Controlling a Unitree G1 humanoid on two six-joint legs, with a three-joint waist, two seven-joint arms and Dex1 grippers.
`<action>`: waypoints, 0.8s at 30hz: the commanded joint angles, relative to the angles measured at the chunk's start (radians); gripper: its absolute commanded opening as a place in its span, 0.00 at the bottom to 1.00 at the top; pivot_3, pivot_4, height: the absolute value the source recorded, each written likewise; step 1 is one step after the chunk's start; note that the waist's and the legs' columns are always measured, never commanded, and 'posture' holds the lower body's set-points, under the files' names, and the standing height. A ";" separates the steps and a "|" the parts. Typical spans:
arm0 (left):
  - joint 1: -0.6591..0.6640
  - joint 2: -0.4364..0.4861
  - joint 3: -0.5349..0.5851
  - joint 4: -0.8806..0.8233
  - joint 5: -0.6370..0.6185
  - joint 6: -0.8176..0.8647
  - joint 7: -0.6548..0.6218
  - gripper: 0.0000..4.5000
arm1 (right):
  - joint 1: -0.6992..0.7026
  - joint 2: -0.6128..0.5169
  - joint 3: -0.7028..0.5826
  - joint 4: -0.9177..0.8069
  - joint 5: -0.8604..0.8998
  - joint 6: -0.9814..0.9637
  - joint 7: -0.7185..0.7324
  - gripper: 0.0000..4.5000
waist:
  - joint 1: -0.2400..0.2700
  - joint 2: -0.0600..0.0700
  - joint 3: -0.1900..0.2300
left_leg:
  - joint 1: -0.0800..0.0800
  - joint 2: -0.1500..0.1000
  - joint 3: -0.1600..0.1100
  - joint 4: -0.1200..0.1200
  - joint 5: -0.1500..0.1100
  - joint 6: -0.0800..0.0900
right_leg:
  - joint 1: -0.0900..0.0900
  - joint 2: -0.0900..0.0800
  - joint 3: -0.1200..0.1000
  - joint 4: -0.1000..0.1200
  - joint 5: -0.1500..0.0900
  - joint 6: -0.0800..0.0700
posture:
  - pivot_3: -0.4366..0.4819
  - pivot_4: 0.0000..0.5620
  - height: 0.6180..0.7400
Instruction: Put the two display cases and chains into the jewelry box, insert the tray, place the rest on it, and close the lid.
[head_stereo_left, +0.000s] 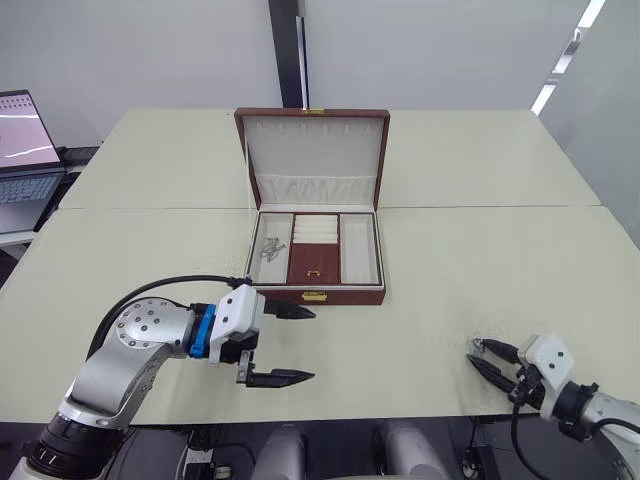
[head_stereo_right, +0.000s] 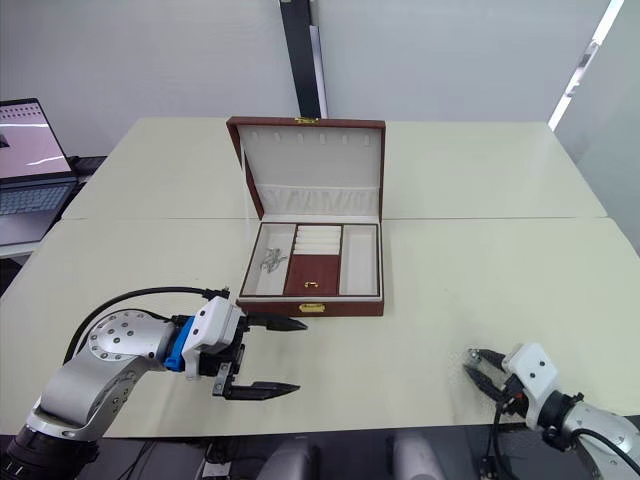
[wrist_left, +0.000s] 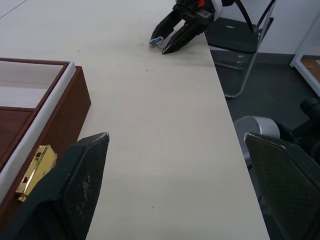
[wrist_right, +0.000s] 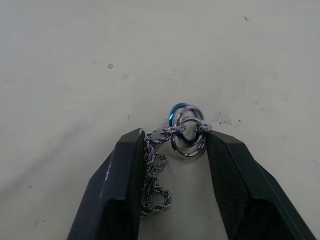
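Note:
The jewelry box (head_stereo_left: 316, 294) stands open at the table's middle, its lid (head_stereo_left: 313, 150) upright. The tray (head_stereo_left: 359, 249) sits in it, with silvery chains (head_stereo_left: 271, 247) in its left section and a brown flap in the middle one. My left gripper (head_stereo_left: 312, 345) hovers open and empty in front of the box's front left corner. At the near right my right gripper (wrist_right: 175, 134) is down on the table, closing on a silver chain (wrist_right: 155, 170) with rings (wrist_right: 187, 137). The display cases are out of view.
A laptop (head_stereo_left: 25, 150) sits on a side table at the far left. A folding chair (wrist_left: 235, 45) stands beyond the table's right edge. The right gripper (head_stereo_left: 475, 352) is close to the table's front edge.

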 joint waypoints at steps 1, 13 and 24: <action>-0.001 0.001 0.001 -0.031 -0.001 0.001 0.007 1.00 | 0.007 -0.005 0.025 0.044 -0.022 0.026 -0.005 0.27 | 0.000 0.000 0.000 | 0.000 0.000 0.000 0.000 0.000 0.000 | 0.000 0.000 0.000 0.000 0.000 0.000 | 0.48 0.27 1.00; -0.005 -0.012 -0.015 -0.041 0.005 0.004 0.034 1.00 | -0.028 0.001 0.005 0.055 0.005 -0.003 -0.007 0.00 | -0.002 -0.001 -0.001 | 0.001 0.001 0.000 0.000 0.000 0.000 | 0.001 0.001 0.000 0.000 0.000 0.000 | 0.48 0.27 1.00; 0.003 -0.020 -0.010 -0.039 -0.003 0.004 0.059 1.00 | -0.104 -0.009 -0.059 -0.054 0.179 0.094 0.012 0.00 | -0.002 0.004 0.002 | 0.001 0.000 0.001 0.000 0.000 0.000 | 0.000 0.001 0.001 0.000 0.000 0.000 | 0.48 0.27 1.00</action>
